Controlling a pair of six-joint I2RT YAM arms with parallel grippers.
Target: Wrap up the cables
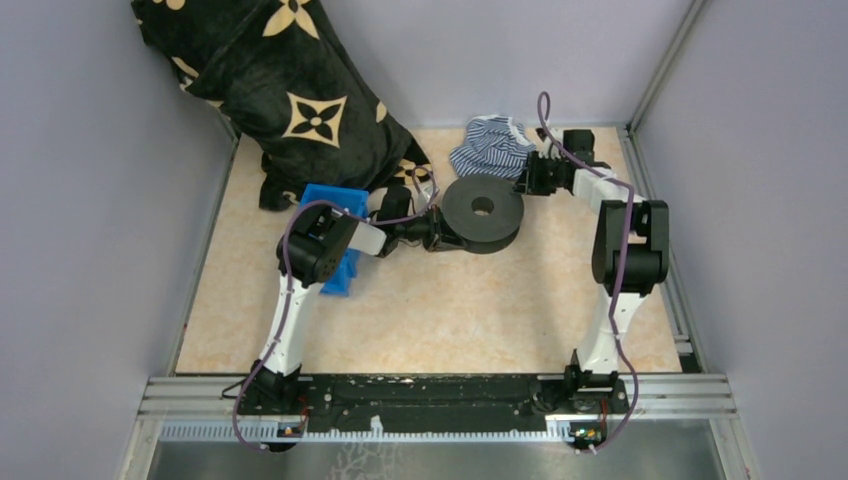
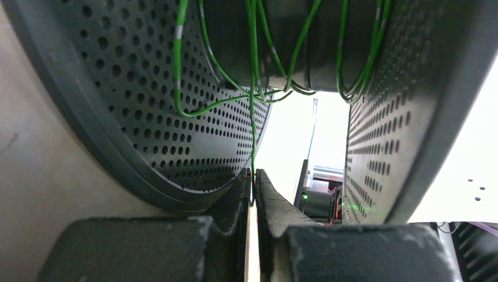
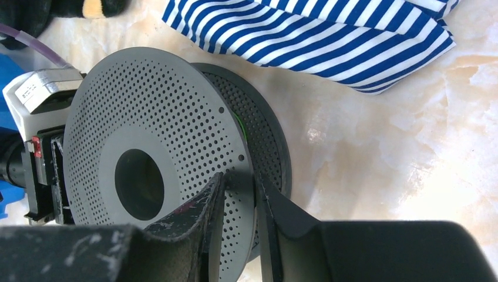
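Our left gripper point(image 2: 253, 177) is pinched almost fully shut on one strand of the cable point(image 2: 253, 126). From there the strand rises to loose green loops around the core of the spool point(image 1: 483, 212). Our right gripper point(image 3: 239, 183), narrowed to a slit, straddles the spool's near flange rim, with the cable just behind its fingertips.

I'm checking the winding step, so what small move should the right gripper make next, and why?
Probably finish closing the right gripper on the spool flange its jaws straddle. The left gripper pinches the green cable between the flanges, so a steady spool seems needed before winding.
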